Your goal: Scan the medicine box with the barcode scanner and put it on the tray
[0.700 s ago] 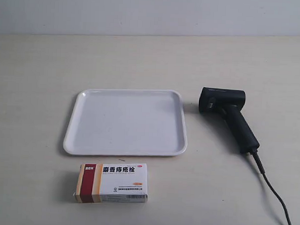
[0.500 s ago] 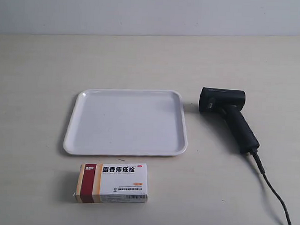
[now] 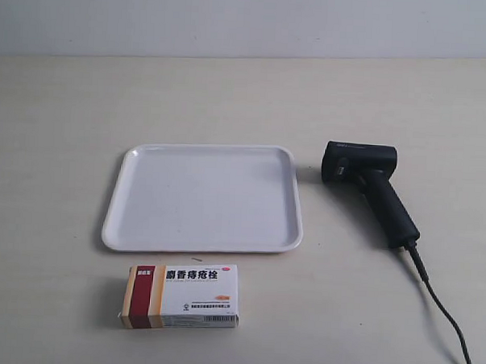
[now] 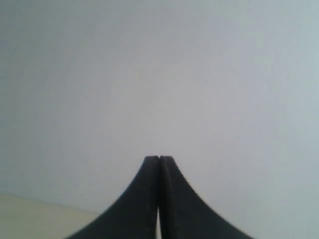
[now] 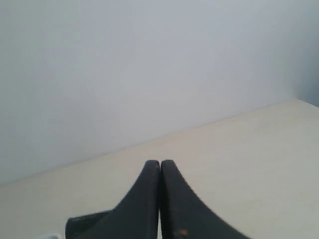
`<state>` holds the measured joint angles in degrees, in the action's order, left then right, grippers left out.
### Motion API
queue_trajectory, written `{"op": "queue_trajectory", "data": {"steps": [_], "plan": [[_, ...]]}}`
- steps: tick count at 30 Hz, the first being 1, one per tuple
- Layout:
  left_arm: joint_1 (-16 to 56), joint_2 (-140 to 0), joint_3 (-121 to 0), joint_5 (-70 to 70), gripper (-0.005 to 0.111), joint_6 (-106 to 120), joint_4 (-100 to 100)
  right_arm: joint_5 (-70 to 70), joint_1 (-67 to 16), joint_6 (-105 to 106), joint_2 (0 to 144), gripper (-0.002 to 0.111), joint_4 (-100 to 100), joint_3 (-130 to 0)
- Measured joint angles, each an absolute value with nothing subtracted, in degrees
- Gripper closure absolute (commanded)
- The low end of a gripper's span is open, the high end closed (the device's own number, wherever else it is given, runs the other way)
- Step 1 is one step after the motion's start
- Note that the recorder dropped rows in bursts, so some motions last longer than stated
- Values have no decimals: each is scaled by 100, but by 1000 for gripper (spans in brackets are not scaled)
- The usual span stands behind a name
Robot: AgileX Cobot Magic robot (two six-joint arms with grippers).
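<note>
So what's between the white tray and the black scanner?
Nothing: the exterior view shows only bare beige table between the white plastic tray and black pistol-shaped scanner.

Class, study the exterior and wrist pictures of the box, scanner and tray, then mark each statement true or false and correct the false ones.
1. The box lies on the tray. False: it lies on the table, beside the tray's near edge.
2. The scanner lies on the table, off the tray. True.
3. The left end effector is wide open. False: its fingers are closed together.
4. The right end effector holds nothing. True.
5. A cable runs from the scanner's handle. True.
</note>
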<state>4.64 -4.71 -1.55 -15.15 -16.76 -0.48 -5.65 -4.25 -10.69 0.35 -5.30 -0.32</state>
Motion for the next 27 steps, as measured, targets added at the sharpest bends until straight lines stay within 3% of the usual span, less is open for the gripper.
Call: {"op": "queue_trajectory", "data": {"steps": [7, 12, 18, 20, 25, 27], "plan": [[493, -3230, -1018, -1300, 107, -1652, 919, -285, -425, -1069, 35, 108, -1009, -32], [1303, -5643, -1576, -1386, 107, -3494, 4148, -159, -425, -1295, 35, 108, -1238, -32], [2268, -7886, -2445, -3059, 105, -5568, 8209, -98, -425, -1327, 35, 108, -1275, -32], [2473, -8349, -2645, -3437, 96, -5726, 8553, -98, -425, -1327, 35, 108, -1275, -32], [2717, -9180, -2826, -3537, 50, -5587, 8675, -98, -425, -1327, 35, 108, -1275, -32], [2770, -9353, -2837, -3725, 39, -5462, 8647, -98, -425, -1327, 35, 108, -1275, -32]]}}
